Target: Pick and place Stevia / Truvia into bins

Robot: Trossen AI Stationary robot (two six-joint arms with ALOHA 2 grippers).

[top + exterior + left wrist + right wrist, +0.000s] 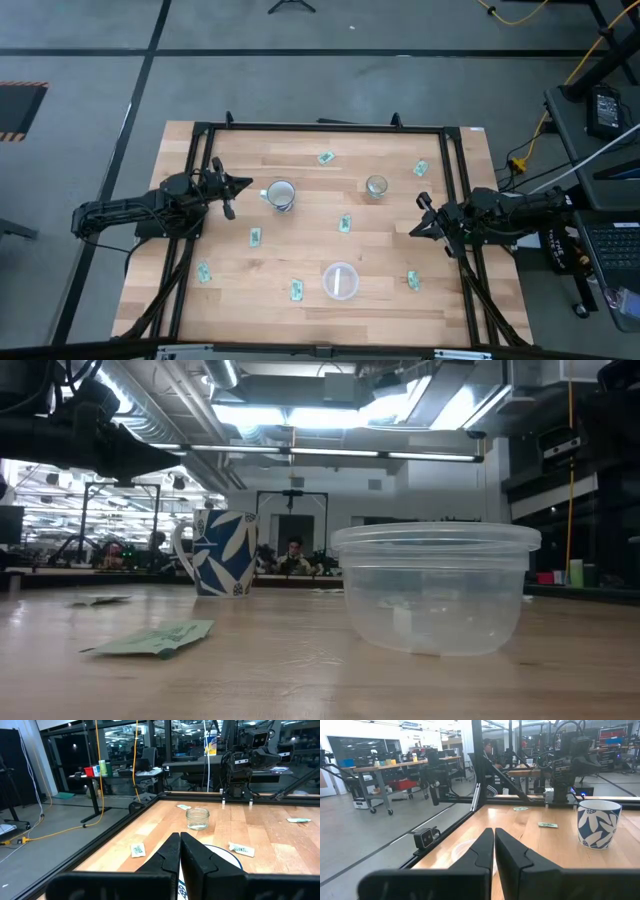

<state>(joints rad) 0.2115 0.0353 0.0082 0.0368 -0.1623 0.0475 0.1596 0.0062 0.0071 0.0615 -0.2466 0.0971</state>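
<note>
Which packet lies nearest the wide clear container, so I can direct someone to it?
Start at the wide clear container near the table's front edge. Just to its left lies a green-and-white sachet. It sits closer to that container than any other sachet, farther from the blue-patterned mug.

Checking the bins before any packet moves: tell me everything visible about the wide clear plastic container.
The wide clear plastic container is round, shallow and see-through, with a thicker rolled rim and slightly tapered walls in the low view. It stands upright with no lid, directly on the wooden table, toward the near edge and about midway between the two arms. One pale flat piece appears to lie inside on its bottom; what it is cannot be told. Nothing touches it from outside; the nearest green sachets lie apart from it.
</note>
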